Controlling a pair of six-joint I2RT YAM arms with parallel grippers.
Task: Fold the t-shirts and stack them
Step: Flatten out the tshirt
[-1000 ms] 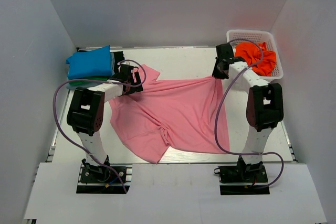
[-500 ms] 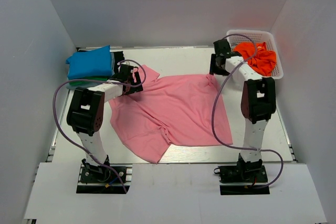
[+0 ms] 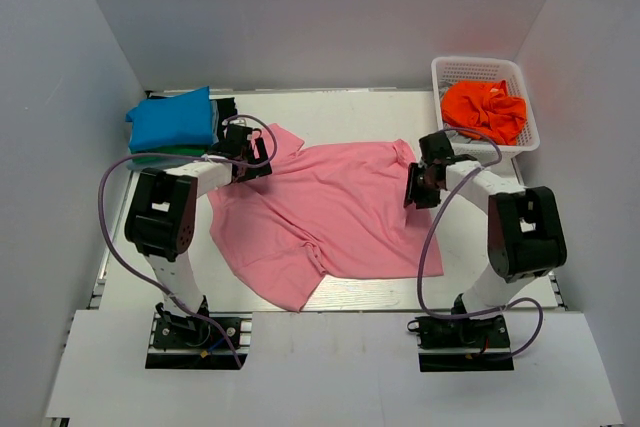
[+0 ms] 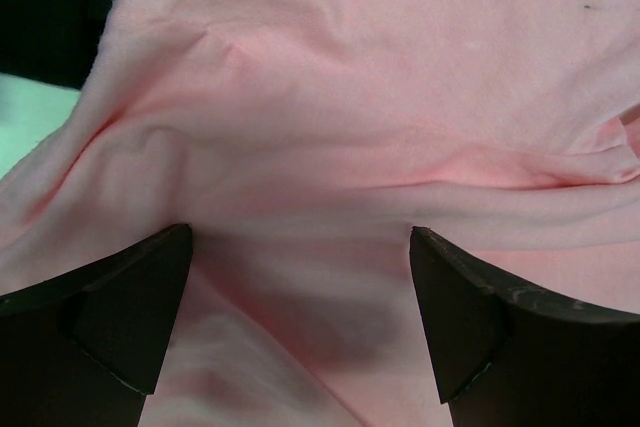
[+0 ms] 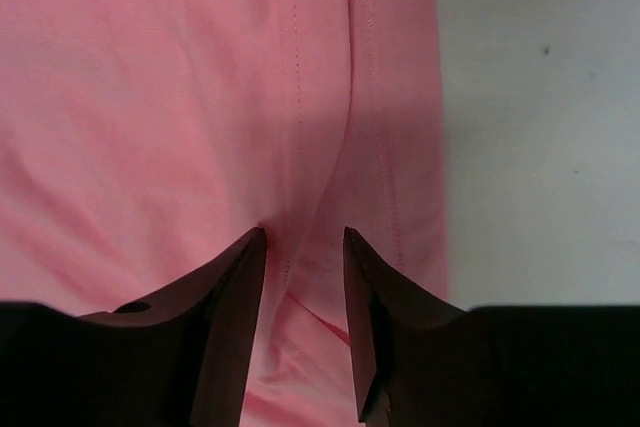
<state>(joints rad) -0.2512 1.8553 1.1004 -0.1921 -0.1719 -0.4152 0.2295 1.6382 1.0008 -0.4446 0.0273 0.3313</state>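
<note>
A light pink t-shirt (image 3: 340, 212) lies spread over the middle of the table. My left gripper (image 3: 256, 159) hovers wide open over its upper left shoulder, where the pink cloth (image 4: 340, 137) lies creased with nothing between the fingers. My right gripper (image 3: 413, 190) presses down on the shirt's right hem. Its jaws are half apart, and a raised ridge of pink cloth (image 5: 305, 277) stands between the fingers (image 5: 240, 287). A folded bright blue t-shirt (image 3: 172, 119) rests on a green one (image 3: 142, 158) at the back left. An orange t-shirt (image 3: 486, 111) lies crumpled in the basket.
The white lattice basket (image 3: 478, 61) stands at the back right corner. Bare table (image 5: 540, 127) shows just right of the shirt's hem. White walls close in the left, right and back sides. Purple cables loop off both arms.
My right gripper let go of the shirt's back right corner, which dropped flat. The arm swung nearer, to the right hem, and its jaws are narrowing again. The left arm stayed put.
</note>
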